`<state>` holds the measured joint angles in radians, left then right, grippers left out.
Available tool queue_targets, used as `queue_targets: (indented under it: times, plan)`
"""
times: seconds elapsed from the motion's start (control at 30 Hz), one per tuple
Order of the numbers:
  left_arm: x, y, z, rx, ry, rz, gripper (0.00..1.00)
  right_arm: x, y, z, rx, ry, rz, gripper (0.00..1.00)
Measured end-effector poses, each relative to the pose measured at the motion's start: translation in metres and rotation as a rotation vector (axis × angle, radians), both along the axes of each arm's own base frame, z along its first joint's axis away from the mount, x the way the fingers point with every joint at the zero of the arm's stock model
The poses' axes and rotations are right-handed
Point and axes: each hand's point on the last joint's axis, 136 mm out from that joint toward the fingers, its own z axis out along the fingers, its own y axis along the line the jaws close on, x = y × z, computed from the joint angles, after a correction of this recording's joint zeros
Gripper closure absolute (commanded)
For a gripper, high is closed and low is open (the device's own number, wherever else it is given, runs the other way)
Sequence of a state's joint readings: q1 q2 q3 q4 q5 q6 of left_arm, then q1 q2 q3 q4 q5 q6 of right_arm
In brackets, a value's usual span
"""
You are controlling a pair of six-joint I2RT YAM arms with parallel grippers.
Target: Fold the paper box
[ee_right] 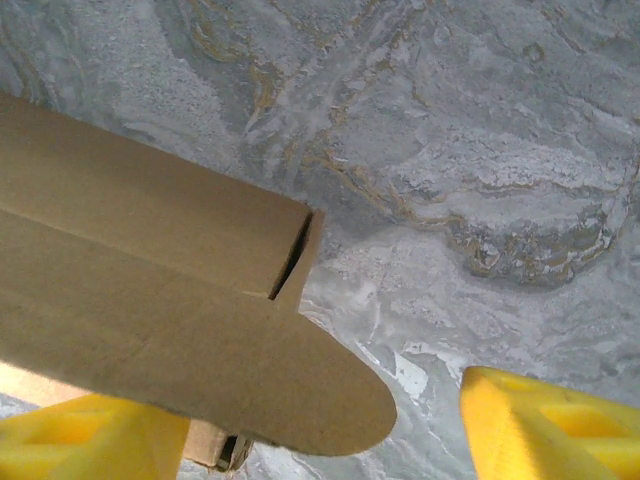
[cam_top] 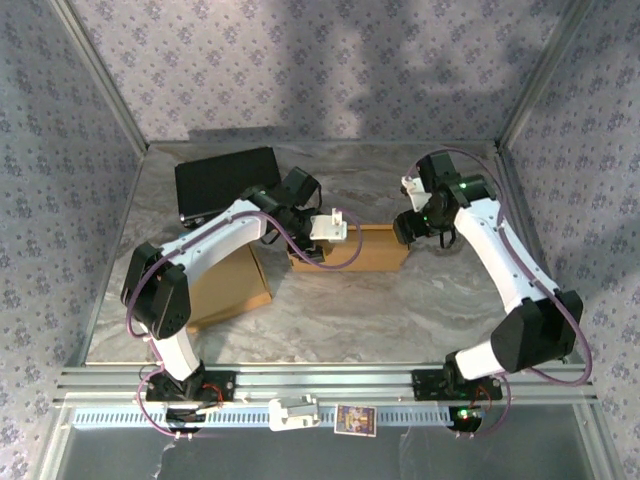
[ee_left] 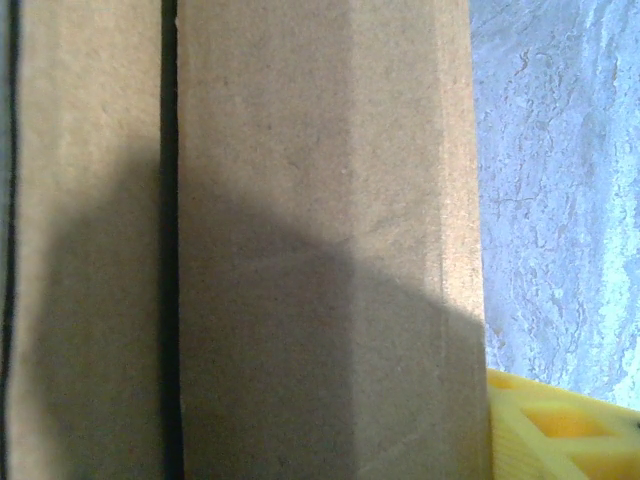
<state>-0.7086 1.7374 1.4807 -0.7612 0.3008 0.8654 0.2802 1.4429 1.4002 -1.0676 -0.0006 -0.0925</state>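
Brown cardboard paper box point(cam_top: 352, 252) at mid surface point(cam_top: 420, 300), between both claws. Probably light, stiff in its panels, yielding at creases; best gripped by a flap edge. Right claw point(ee_right: 310, 425) stands apart at the rounded flap point(ee_right: 250, 380); the left claw point(cam_top: 332, 226) is partly apart too.

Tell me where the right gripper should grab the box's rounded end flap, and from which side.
Pinch the rounded flap across its two flat faces near the curved free edge, coming from the right end of the box. It sticks out free there, its tip between the fingers of the open right gripper.
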Motion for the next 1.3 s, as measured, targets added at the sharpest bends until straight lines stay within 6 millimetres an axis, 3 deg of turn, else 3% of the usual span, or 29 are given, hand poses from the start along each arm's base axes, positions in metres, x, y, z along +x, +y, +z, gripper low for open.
queue_targets:
  times: [0.23,0.53,0.73,0.93,1.3]
  plan:
    - [0.0,0.0,0.0,-0.002,0.0,-0.003,0.35,-0.001,0.0,-0.011,-0.008,0.011,-0.016,0.46]
    - [0.0,-0.001,0.001,-0.003,-0.001,-0.003,0.37,-0.001,0.0,-0.009,-0.013,0.002,-0.022,0.47]
    - [0.001,-0.001,0.001,-0.001,0.001,-0.001,0.37,0.002,0.001,0.011,0.001,-0.055,-0.015,0.47]
    - [0.005,-0.003,0.001,-0.003,0.0,-0.001,0.37,0.002,-0.002,0.012,-0.014,-0.064,-0.006,0.5]
    - [0.005,-0.003,0.001,-0.002,0.0,-0.001,0.37,0.005,0.0,0.005,-0.045,-0.056,0.024,0.71]
